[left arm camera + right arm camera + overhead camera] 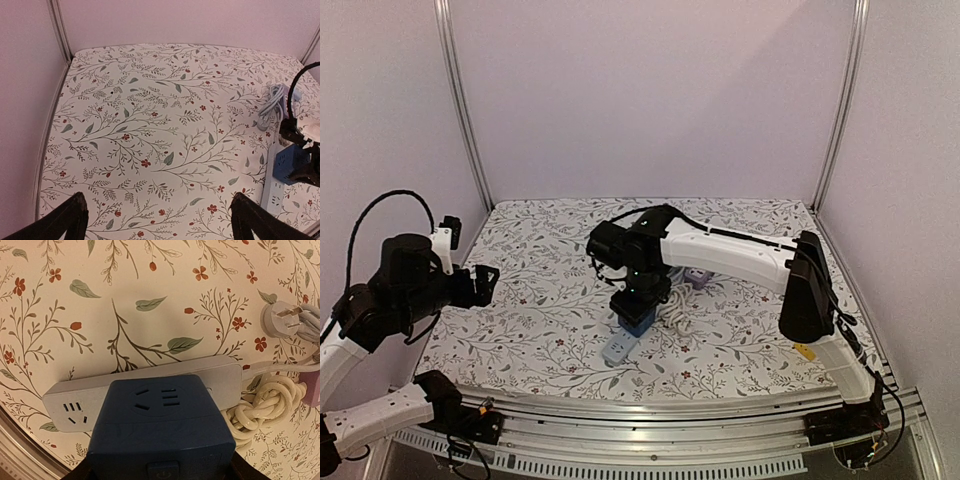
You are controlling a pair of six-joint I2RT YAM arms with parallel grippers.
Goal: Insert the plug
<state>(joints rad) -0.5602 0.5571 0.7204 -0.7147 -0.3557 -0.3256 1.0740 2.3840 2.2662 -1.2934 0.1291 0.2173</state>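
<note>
My right gripper (638, 300) is shut on a dark blue cube plug adapter (160, 430), with its fingers at the cube's two sides. The cube sits directly over the middle of a white power strip (220, 375) lying on the floral table, and covers its central sockets. The cube's underside and prongs are hidden, so I cannot tell if it is seated. The cube (291, 164) and strip (272, 192) also show in the left wrist view. My left gripper (160, 220) is open and empty, raised at the far left (485, 280).
The strip's coiled white cable (260, 402) and its white plug (280, 320) lie just right of the strip. A small purple adapter (312, 390) sits beyond the coil. Pink walls and metal posts (460, 100) enclose the table.
</note>
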